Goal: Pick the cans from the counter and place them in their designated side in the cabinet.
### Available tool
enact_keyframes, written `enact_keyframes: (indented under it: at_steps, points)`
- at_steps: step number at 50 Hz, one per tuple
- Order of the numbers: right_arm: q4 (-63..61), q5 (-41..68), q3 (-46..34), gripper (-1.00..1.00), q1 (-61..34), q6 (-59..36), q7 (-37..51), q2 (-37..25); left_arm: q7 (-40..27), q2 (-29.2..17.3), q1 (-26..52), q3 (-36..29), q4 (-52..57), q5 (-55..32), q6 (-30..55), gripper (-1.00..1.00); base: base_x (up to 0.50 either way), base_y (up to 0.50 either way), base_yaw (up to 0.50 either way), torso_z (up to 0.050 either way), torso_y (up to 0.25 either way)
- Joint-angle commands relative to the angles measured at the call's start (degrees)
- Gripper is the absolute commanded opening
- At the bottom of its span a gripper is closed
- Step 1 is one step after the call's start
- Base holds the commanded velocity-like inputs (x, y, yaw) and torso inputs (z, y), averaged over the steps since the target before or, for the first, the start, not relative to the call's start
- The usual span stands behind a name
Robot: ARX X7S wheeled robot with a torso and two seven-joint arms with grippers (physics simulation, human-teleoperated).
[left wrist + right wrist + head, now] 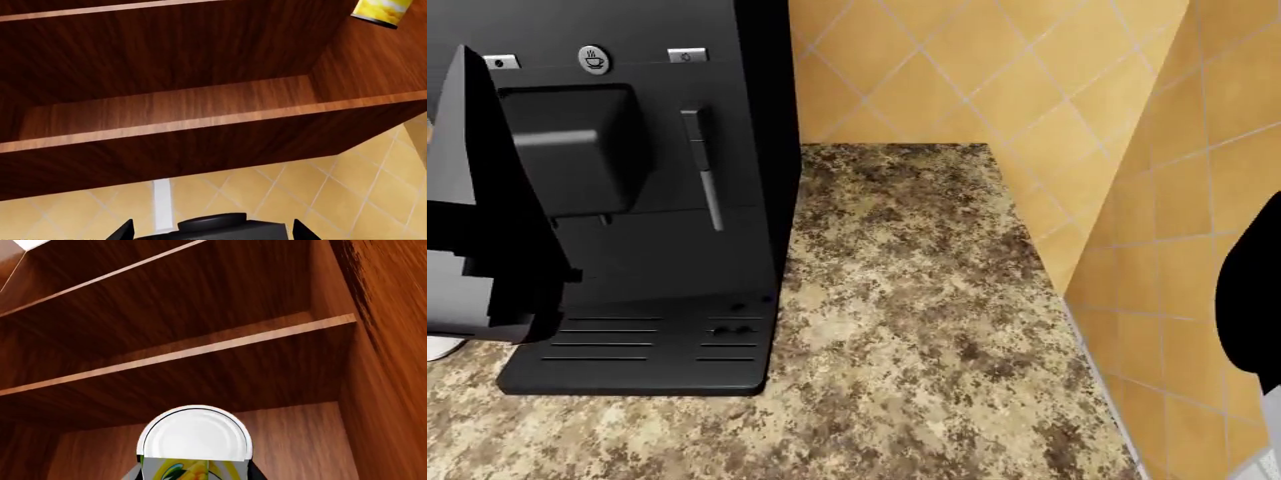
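Observation:
My right gripper [197, 474] is shut on the yellow can [193, 440]. The can's white round end faces the camera and it is held up inside the wooden cabinet, below a shelf [200, 347]. The same yellow can [379, 11] shows in the left wrist view, by the cabinet's side wall. My left gripper [213, 234] is below the cabinet's lower shelf [200, 122], its fingertips [123, 232] wide apart with no can between them. The white-and-brown can is out of view. The speckled counter [934, 330] shows in the head view with no can on it.
A black coffee machine [614, 150] stands on the counter's left part. Orange tiled walls [961, 60] close the back and the right side [1188, 250]. Dark parts of my arms cross the head view's left [467, 220] and right [1248, 300] edges.

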State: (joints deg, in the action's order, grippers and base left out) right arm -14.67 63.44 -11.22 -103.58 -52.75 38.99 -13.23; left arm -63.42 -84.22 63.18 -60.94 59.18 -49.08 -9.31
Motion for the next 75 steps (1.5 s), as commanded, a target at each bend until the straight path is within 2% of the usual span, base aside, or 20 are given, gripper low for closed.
enact_keyframes:
  at_steps: [1, 21, 28, 38, 44, 46, 49, 75]
  points:
    - [8.2, -7.1, -3.4, -1.00, -5.5, 4.1, -6.5, 2.2, -0.1, 0.4, -0.2, -0.5, -0.2, 0.6, -0.2, 1.00, 0.00, 0.00, 0.00, 0.000, 0.000]
    - [28.7, -16.9, -7.5, -1.00, -14.2, 15.5, -14.0, 6.8, 0.1, 0.4, -0.9, -1.5, -1.2, 1.6, -1.2, 1.00, 0.00, 0.00, 0.00, 0.000, 0.000]
    - [36.6, -18.7, -8.9, -1.00, -17.6, 14.7, -14.7, 6.8, 0.0, 0.0, -1.4, -1.7, -1.4, 2.1, -1.9, 1.00, 0.00, 0.00, 0.00, 0.000, 0.000]
    - [51.2, -20.3, -11.2, -1.00, -24.0, 13.6, -19.5, 8.2, 0.1, 0.2, -1.1, -1.5, -1.3, 1.7, -1.4, 1.00, 0.00, 0.00, 0.00, 0.000, 0.000]
    - [68.0, -22.2, -12.9, -1.00, -30.6, 16.9, -27.3, 11.2, 0.4, 0.4, -1.3, -1.7, -1.4, 1.9, -1.3, 1.00, 0.00, 0.00, 0.00, 0.000, 0.000]
    - [71.6, -26.6, -10.2, -1.00, -31.4, 16.6, -30.0, 12.4, 0.4, 0.2, -1.6, -1.9, -1.6, 2.3, -1.6, 1.00, 0.00, 0.00, 0.00, 0.000, 0.000]
    - [72.9, -32.5, -5.8, -1.00, -31.4, 14.0, -32.3, 13.2, 0.4, -0.2, -2.2, -2.3, -2.0, 2.9, -2.5, 1.00, 0.00, 0.00, 0.00, 0.000, 0.000]
    - [75.1, -47.9, 0.9, -1.00, -31.4, 1.7, -36.9, 13.2, 0.1, -0.3, -4.6, -3.7, -2.9, 5.4, -4.0, 1.00, 0.00, 0.00, 0.00, 0.000, 0.000]
